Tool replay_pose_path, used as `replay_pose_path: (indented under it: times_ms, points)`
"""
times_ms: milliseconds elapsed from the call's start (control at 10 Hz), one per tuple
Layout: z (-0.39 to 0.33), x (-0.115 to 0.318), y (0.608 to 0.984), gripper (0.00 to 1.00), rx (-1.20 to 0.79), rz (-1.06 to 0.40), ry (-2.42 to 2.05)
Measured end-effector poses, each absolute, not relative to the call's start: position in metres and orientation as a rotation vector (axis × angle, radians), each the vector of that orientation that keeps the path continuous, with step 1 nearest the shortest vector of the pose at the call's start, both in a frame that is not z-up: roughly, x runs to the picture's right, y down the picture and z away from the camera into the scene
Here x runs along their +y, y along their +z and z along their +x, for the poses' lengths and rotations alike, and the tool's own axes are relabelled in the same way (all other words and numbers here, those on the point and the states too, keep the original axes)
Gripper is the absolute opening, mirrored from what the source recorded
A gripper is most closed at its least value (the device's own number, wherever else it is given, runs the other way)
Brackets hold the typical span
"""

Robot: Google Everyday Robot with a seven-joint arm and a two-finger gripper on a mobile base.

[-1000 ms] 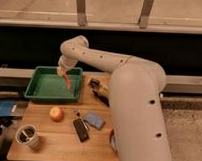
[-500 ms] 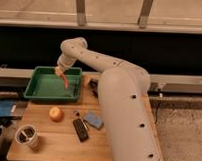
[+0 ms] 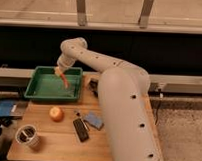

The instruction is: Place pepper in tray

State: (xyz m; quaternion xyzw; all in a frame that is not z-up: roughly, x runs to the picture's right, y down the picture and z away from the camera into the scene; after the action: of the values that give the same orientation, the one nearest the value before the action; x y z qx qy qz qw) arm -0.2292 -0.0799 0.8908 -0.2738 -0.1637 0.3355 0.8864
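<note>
On the far left of the wooden table (image 3: 57, 138), a blue object (image 3: 6, 110) is seen at the edge, and a metal cup (image 3: 27, 137) stands near the front corner. Behind these, toward the back of the table, a shallow green tray (image 3: 34, 90) is placed. Over the tray's right half, the gripper (image 3: 60, 71) is positioned at the end of a white arm (image 3: 119, 90) that reaches in from the right. From the gripper a slim red-orange pepper (image 3: 65, 80) hangs, tip pointing down and slightly right, above the tray floor; whether the tip touches the floor cannot be told. The pepper's upper end appears to be held at the gripper, but whether the grip is firm or already loosened cannot be told.

In front of the tray, a round orange fruit (image 3: 56, 114) is seen on the table. To its right lie a dark phone-like object (image 3: 81, 130) and a blue rectangular item (image 3: 94, 120), close together. The right side of the view is filled by the robot's large white body.

The step in hand is judged to be the release: the pepper has been carried over the tray to be let go there. For the next move, the pepper needs to end up free of the gripper and inside the tray's walls, and the arm then needs to be lifted clear without the pepper being dragged out.
</note>
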Motion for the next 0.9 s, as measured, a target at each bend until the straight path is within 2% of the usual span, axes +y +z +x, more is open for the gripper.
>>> replay_pose_path:
  times_ms: [400, 600, 700, 800, 900]
  points:
    - [-0.2286, -0.0797, 0.8909, 0.17, -0.340, -0.570, 0.698]
    - [-0.2279, -0.0799, 0.8911, 0.02, -0.340, -0.569, 0.699]
    - [-0.2280, -0.0797, 0.8911, 0.00, -0.340, -0.570, 0.699]
    - [-0.2278, -0.0796, 0.8912, 0.04, -0.339, -0.570, 0.699]
    - [-0.2279, -0.0797, 0.8912, 0.13, -0.339, -0.570, 0.699]
